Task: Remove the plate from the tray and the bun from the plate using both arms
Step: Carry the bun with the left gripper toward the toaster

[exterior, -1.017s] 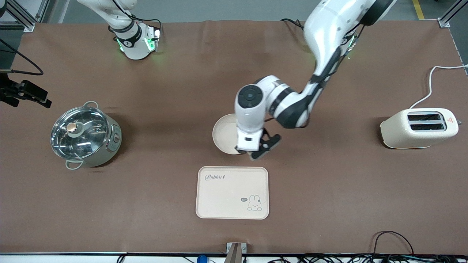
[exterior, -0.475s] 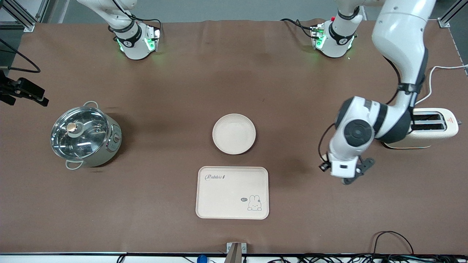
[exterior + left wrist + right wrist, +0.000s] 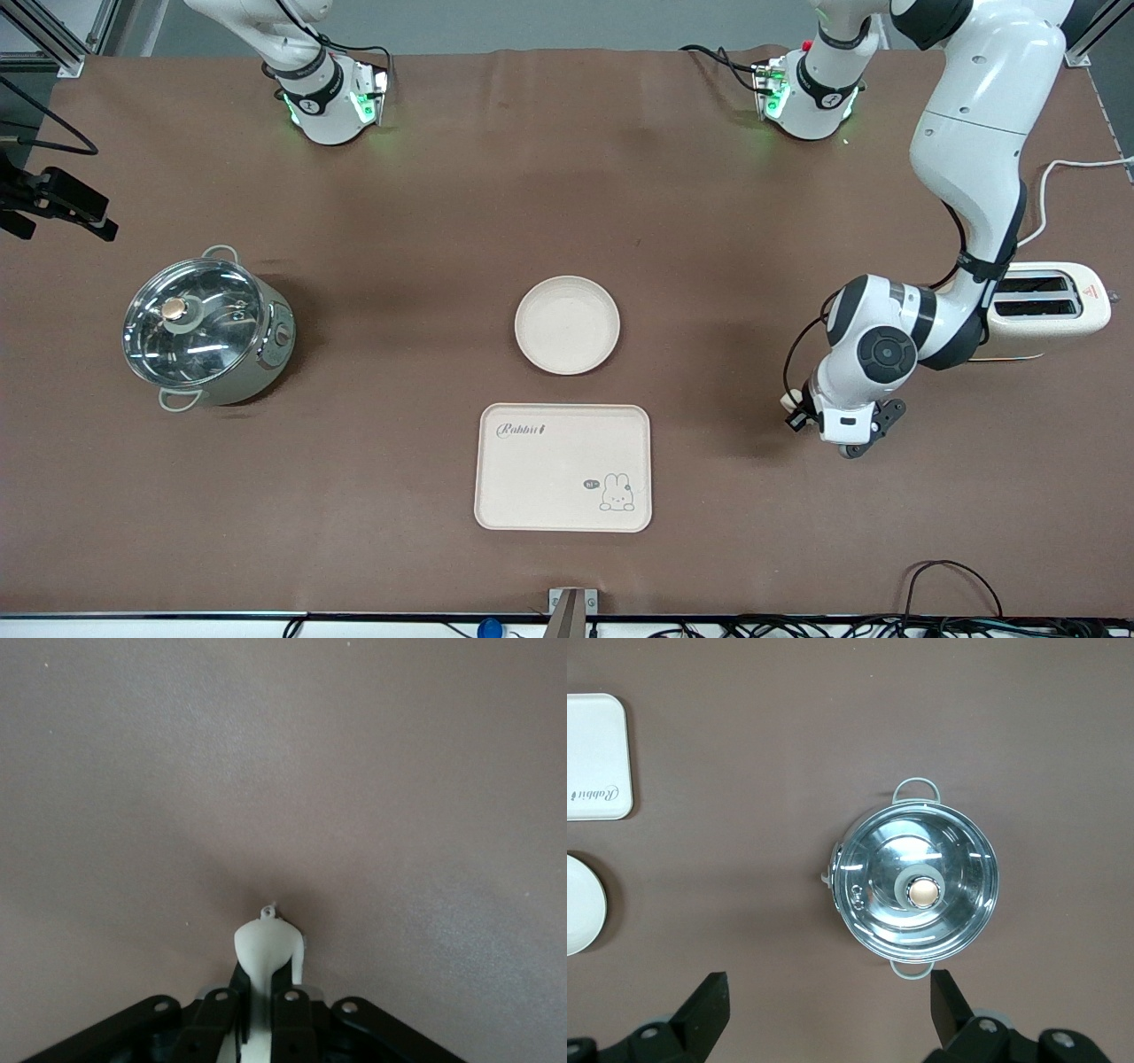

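The plate (image 3: 567, 324) lies bare on the brown cloth at mid-table, just farther from the front camera than the tray; its edge also shows in the right wrist view (image 3: 580, 904). My left gripper (image 3: 842, 432) hangs low over the cloth beside the toaster. In the left wrist view it (image 3: 266, 976) is shut on the bun (image 3: 266, 943), a small cream-white lump poking out between the black fingers, close to the cloth. The hand partly hides the bun in the front view. My right gripper (image 3: 828, 1010) is open and empty, high over the table near the pot.
A cream rabbit tray (image 3: 563, 467) lies near the table's front edge. A steel pot with a glass lid (image 3: 205, 323) stands toward the right arm's end. A cream toaster (image 3: 1036, 306) with a white cord stands toward the left arm's end, partly covered by the left arm.
My left arm has swung from over the plate to the toaster's end of the table and has sunk lower. The plate now lies uncovered. The right arm has moved only slightly.
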Available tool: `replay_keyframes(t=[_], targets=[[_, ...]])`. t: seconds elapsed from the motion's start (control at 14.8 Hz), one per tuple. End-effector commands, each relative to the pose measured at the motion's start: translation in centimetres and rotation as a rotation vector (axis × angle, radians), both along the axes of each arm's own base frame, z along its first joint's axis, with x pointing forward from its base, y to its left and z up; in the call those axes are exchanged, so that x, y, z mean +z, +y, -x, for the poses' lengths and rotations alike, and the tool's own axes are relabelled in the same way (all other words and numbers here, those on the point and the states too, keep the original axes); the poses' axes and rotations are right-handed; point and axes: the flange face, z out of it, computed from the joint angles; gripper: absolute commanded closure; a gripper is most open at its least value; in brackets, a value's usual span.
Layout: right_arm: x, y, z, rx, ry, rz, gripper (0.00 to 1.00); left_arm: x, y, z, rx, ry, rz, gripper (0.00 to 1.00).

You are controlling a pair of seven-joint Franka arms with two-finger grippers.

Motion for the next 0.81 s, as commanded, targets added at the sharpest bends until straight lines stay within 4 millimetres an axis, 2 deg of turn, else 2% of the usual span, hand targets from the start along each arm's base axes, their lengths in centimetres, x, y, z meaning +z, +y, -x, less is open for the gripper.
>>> replay_keyframes(t=[0.0, 0.07, 0.14, 0.2, 0.27, 0.34, 0.47, 0.61, 0.75], targets=[[0.2, -0.5, 0.4, -0.008, -0.007, 0.016, 0.00, 0.1, 0.0, -0.1, -0.011, -0.007, -0.005, 0.28], [0.2, -0.5, 0.4, -0.009, -0.005, 0.014, 0.00, 0.5, 0.2, -0.2, -0.007, -0.011, -0.005, 0.00], [0.1, -0.5, 0.4, -0.009, -0.002, 0.014, 0.00, 1.0, 0.4, -0.4, -0.006, -0.018, -0.004, 0.00], [0.1, -0.5, 0.4, -0.009, -0.002, 0.014, 0.00, 2.3, -0.2, -0.5, -0.011, -0.038, -0.003, 0.00], [0.1, -0.6, 0.4, -0.012, -0.004, 0.014, 0.00, 4.5, -0.7, -1.0, -0.015, -0.066, -0.002, 0.00], [-0.1, -1.0, 0.4, -0.018, -0.001, 0.014, 0.00, 7.4, -2.3, -1.0, -0.028, -0.077, 0.010, 0.00], [-0.6, -1.5, 0.3, -0.027, 0.008, 0.012, 0.00, 14.6, -5.2, -1.4, -0.062, -0.072, 0.008, 0.00], [-0.7, -1.4, 0.1, -0.026, -0.002, 0.013, 0.00, 21.5, -5.8, -1.5, -0.105, -0.062, -0.018, 0.00], [-0.9, -1.4, -0.2, -0.024, -0.004, 0.013, 0.00, 27.8, -5.1, -0.5, -0.182, -0.065, -0.051, 0.00]])
